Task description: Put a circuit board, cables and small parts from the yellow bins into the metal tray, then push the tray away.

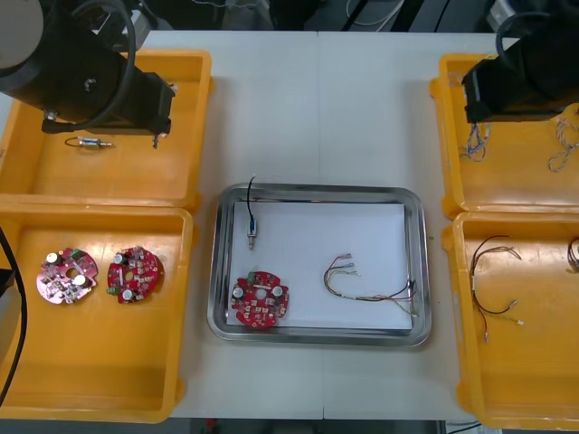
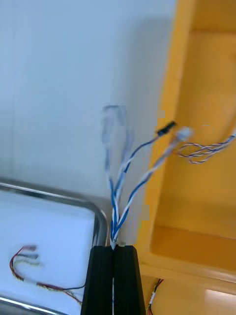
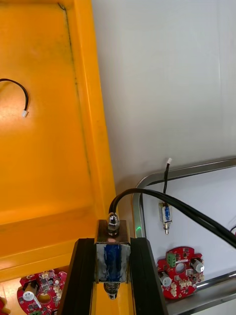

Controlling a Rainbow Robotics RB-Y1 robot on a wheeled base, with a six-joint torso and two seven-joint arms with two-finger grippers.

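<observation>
Twisted blue and white cable (image 2: 129, 170), pinched between its ends in my right gripper (image 2: 114, 250), trails free between yellow bin (image 2: 196, 147) and metal tray (image 2: 101, 219), apparently held up for transfer. My left gripper (image 3: 112, 243) likewise clamps a small metal part (image 3: 113, 227), its black cable (image 3: 162, 199) trailing trayward.

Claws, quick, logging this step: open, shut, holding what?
Left claw: shut on a small metal part, at the edge of the left far bin.
Right claw: shut on a twisted blue and white cable, beside the right far bin.

Shiny metal tray (image 1: 421, 271) & glossy plastic bins (image 1: 99, 371)
</observation>
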